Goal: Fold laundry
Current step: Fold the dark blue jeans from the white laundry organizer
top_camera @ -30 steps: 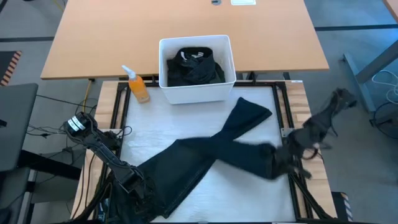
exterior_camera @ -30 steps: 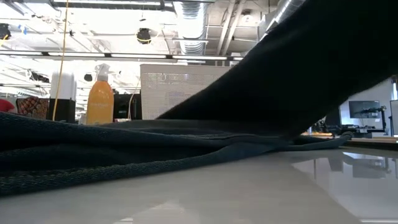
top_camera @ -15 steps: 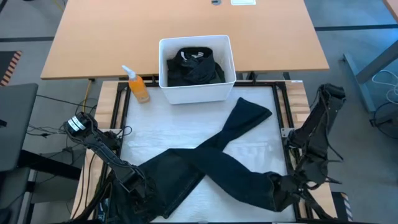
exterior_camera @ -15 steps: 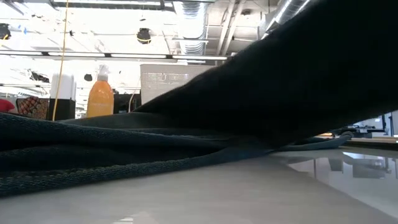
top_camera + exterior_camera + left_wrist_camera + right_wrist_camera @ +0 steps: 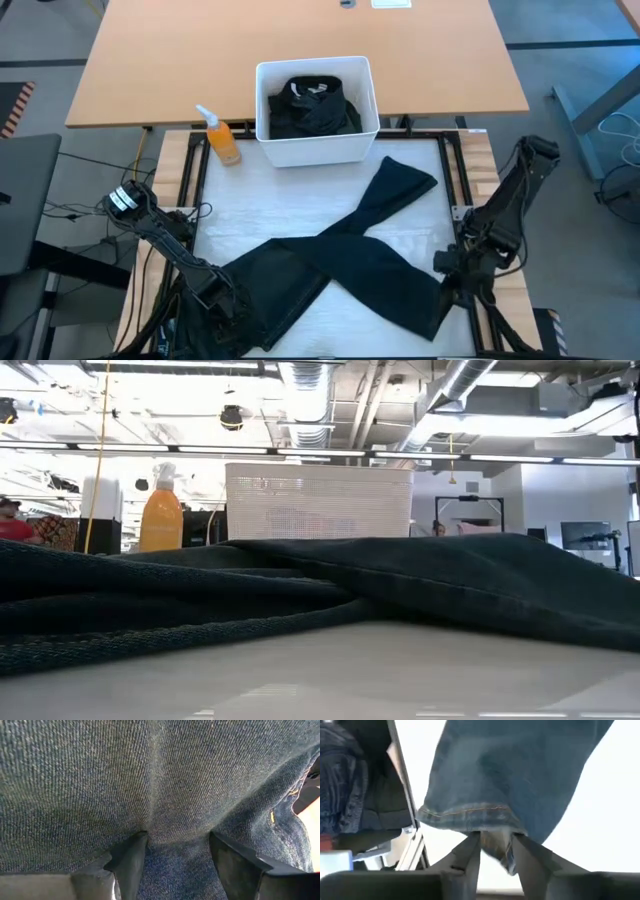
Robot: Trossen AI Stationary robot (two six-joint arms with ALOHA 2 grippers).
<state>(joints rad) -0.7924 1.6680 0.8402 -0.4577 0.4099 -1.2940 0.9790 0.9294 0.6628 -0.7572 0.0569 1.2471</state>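
White table top [image 5: 250, 215] fills the middle of the high view, with a tan desk [image 5: 150, 60] behind it; a pair of dark jeans [image 5: 340, 265] lies across the white top, one leg pointing to the far right, the other folded over toward the near right corner; a white bin [image 5: 318, 148] stands at the far edge with more dark clothes [image 5: 312, 108] inside, and an orange spray bottle [image 5: 222, 140] stands just beside it; the left gripper [image 5: 222, 298] sits on the near left end of the jeans, and the right gripper [image 5: 447, 268] is at the near right edge, by the hem of the folded leg

Low down at table height, the jeans [image 5: 300, 595] lie flat in long dark folds, with the bin [image 5: 318, 500] and bottle [image 5: 160, 510] behind them

From the left wrist, blue denim [image 5: 160, 785] fills the view, bunched between the left gripper's [image 5: 175, 855] wide-spread fingers [image 5: 127, 862]

From the right wrist, the hem of the jeans [image 5: 480, 815] hangs between the right gripper's [image 5: 495, 852] fingers [image 5: 470, 852], which stand a little apart; I cannot tell if they grip the cloth or let it go
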